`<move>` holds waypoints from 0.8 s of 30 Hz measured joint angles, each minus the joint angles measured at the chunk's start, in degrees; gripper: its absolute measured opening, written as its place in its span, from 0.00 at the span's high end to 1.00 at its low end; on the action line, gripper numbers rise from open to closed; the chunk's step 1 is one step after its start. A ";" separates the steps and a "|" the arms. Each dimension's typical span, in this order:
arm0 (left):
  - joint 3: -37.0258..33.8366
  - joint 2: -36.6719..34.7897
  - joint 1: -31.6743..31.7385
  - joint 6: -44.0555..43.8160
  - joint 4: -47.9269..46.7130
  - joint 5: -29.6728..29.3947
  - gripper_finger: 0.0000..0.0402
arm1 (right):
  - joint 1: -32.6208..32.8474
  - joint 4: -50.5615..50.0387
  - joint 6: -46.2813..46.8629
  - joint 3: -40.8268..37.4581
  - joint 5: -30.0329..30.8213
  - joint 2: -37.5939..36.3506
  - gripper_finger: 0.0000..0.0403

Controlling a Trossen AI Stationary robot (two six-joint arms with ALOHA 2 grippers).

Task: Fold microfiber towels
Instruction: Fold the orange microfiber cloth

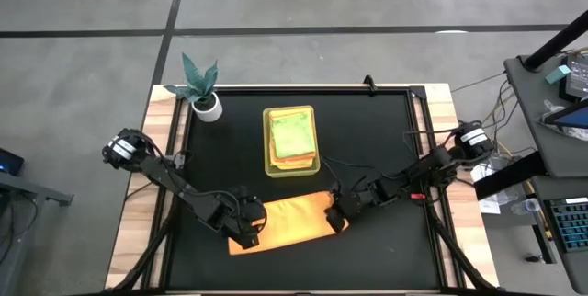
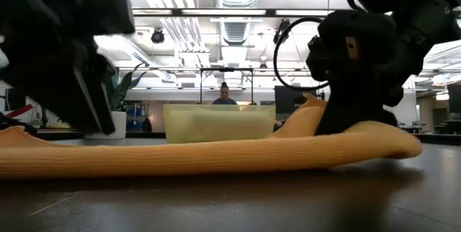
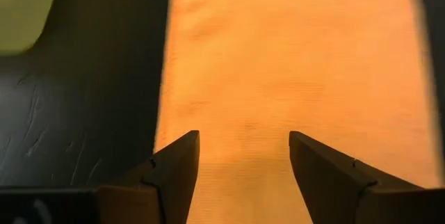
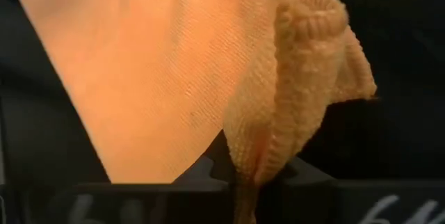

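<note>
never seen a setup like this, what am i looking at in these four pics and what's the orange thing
This is a robot with two dark arms working at a black table. One picture looks straight down on it, one sits level with the tabletop, and the other two come from small cameras on each arm's wrist.

The orange thing is a microfiber towel spread near the front edge. The right gripper is shut on one end of it; its wrist picture shows the cloth bunched between the fingers. The left gripper is over the towel's other end with its fingers open, holding nothing.

Behind the towel a yellow-green tray holds a stack of towels, a green one on top. A small potted plant stands at a back corner.
</note>
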 joint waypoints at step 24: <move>-0.51 1.55 -2.26 4.41 6.47 3.12 0.48 | -0.87 -45.34 7.54 1.68 4.08 -28.02 0.97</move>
